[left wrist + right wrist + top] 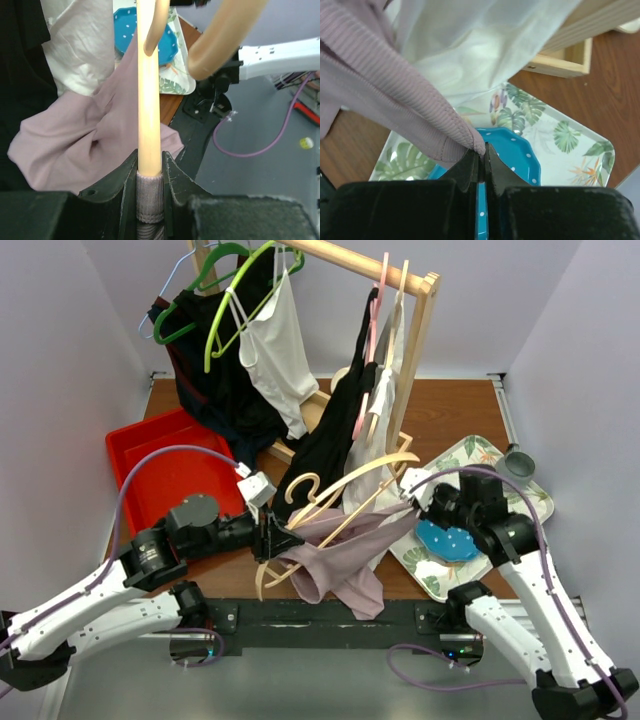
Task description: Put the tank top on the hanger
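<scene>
The dusty-mauve tank top (pixel 345 555) hangs bunched over the table's front edge, stretched between my two grippers. The pale wooden hanger (pixel 345 488) lies tilted above it, hook to the left. My left gripper (pixel 268 538) is shut on one hanger arm (pixel 149 110) with a mauve strap (pixel 150 197) sleeved over that arm's end between the jaws. My right gripper (pixel 412 502) is shut on a folded edge of the tank top (pixel 420 100) and holds it taut above the blue plate (pixel 517 152).
A wooden rack (pixel 420 320) at the back holds black garments, a white tank top (pixel 280 350), green hangers and a pink hanger. A red bin (pixel 165 465) sits at left. A leaf-patterned tray (pixel 500 475) with the blue dotted plate (pixel 447 540) sits at right.
</scene>
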